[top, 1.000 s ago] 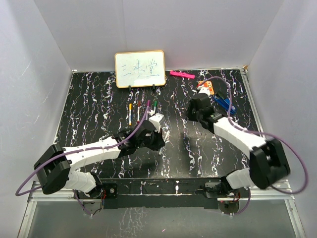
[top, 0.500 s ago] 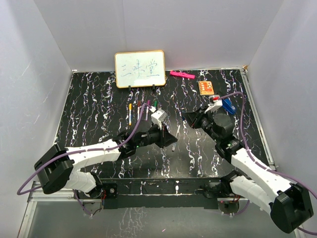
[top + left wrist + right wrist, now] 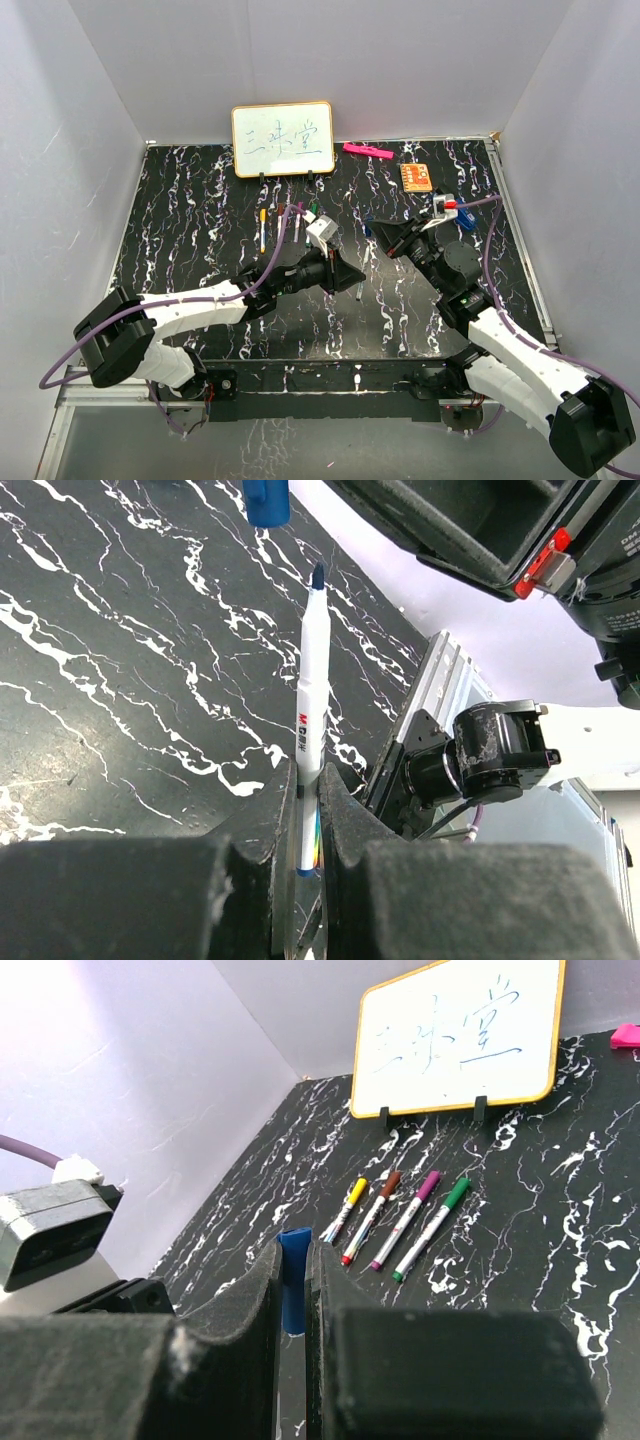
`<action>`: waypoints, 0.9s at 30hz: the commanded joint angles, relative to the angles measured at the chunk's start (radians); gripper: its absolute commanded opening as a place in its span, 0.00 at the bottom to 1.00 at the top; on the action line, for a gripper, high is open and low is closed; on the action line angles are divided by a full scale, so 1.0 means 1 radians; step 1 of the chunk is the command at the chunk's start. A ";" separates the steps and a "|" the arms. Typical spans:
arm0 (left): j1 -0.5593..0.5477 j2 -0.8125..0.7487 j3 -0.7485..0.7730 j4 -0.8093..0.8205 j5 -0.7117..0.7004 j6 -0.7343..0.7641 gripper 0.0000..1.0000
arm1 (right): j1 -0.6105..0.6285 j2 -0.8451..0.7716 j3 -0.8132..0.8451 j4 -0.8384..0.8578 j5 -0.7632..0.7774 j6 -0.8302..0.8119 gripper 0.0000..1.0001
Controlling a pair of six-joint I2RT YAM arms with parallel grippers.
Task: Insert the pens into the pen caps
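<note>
Alignment decides this step. The left gripper point(image 3: 310, 780) is clamped on the lower end of a thin white pen point(image 3: 308, 700), whose dark blue tip points toward the blue cap point(image 3: 291, 1285). The right gripper point(image 3: 292, 1258) pinches that cap between closed fingers, just beyond the tip and not yet touching it. Pen and cap should sit on one straight line before any push: the cap is small, and the smooth round plastic barrel could swivel between the matte black fingers. A slow, straight push seems safest. Both are held above the middle of the black, white-veined table point(image 3: 200, 200). Four other pens point(image 3: 403, 1220), capped yellow, brown, magenta and green, lie in a row farther off, near the whiteboard point(image 3: 455, 1040).
</note>
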 commanded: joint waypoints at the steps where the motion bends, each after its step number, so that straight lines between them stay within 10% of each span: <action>1: 0.001 -0.020 -0.006 0.051 -0.021 0.004 0.00 | 0.008 -0.017 0.006 0.084 -0.007 0.016 0.00; 27: 0.000 -0.039 -0.009 0.035 -0.072 0.012 0.00 | 0.014 -0.023 0.011 0.058 -0.018 0.014 0.00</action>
